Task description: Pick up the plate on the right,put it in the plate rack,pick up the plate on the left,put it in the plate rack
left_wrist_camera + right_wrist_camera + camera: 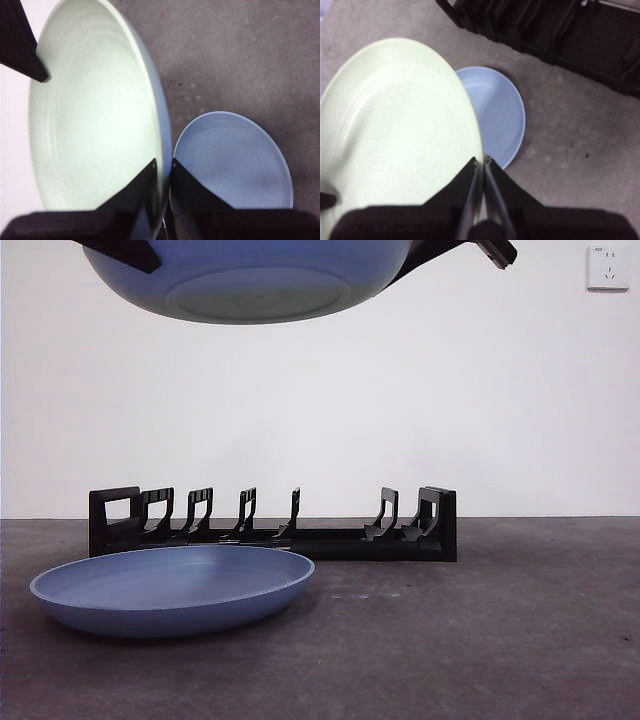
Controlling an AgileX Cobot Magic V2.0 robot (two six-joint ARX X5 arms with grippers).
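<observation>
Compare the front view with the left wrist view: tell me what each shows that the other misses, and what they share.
Only the front view shows the plate rack, with nothing in its slots, and a wall socket. Only the left wrist view shows the lifted plate from inside, pale green, with the left gripper clamped on its rim and the right gripper's finger at the opposite edge. Both show that plate held up and the blue plate lying on the table.

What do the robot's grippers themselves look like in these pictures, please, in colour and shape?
Both look alike. The left gripper and the right gripper each have two matte black jaws, wedge-shaped and tapering to thin tips, rising from a broad black body along the picture's lower edge. The right one shows pale grey strips along its inner faces. No cables or markings are visible.
</observation>
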